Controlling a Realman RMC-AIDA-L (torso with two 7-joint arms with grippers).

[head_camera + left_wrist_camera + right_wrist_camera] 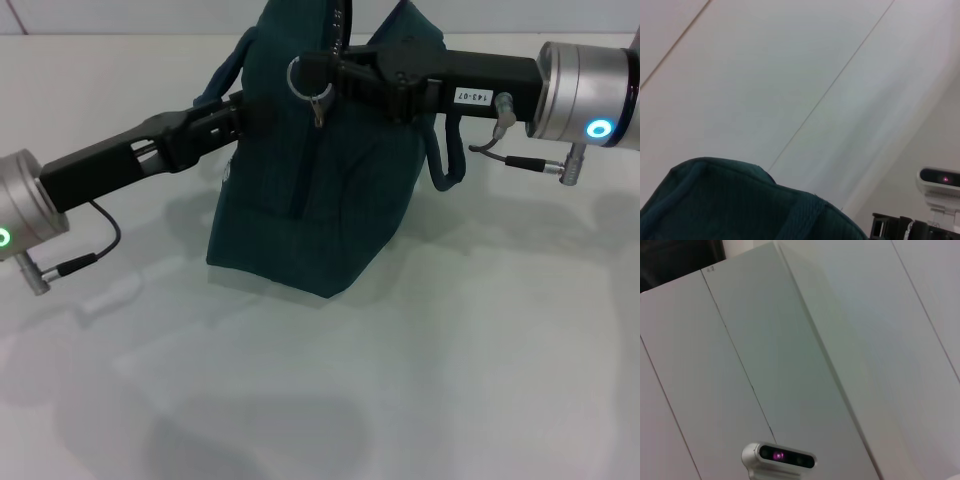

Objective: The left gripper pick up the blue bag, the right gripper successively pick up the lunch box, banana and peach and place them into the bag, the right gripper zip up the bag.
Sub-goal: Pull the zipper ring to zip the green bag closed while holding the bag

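The blue bag (310,190) stands upright on the white table (420,380). Its top edge and a strap also show in the left wrist view (735,200). My left gripper (236,112) reaches in from the left and is closing on the bag's upper left side. My right gripper (325,72) reaches in from the right along the bag's top and is shut at the metal zipper pull (312,88), which hangs at the top of the zipper. The lunch box, banana and peach are out of view.
A bag handle loop (447,165) hangs under my right arm. The table spreads wide in front of the bag. The wrist views show pale wall panels, and each shows a white camera unit (939,179) (779,456).
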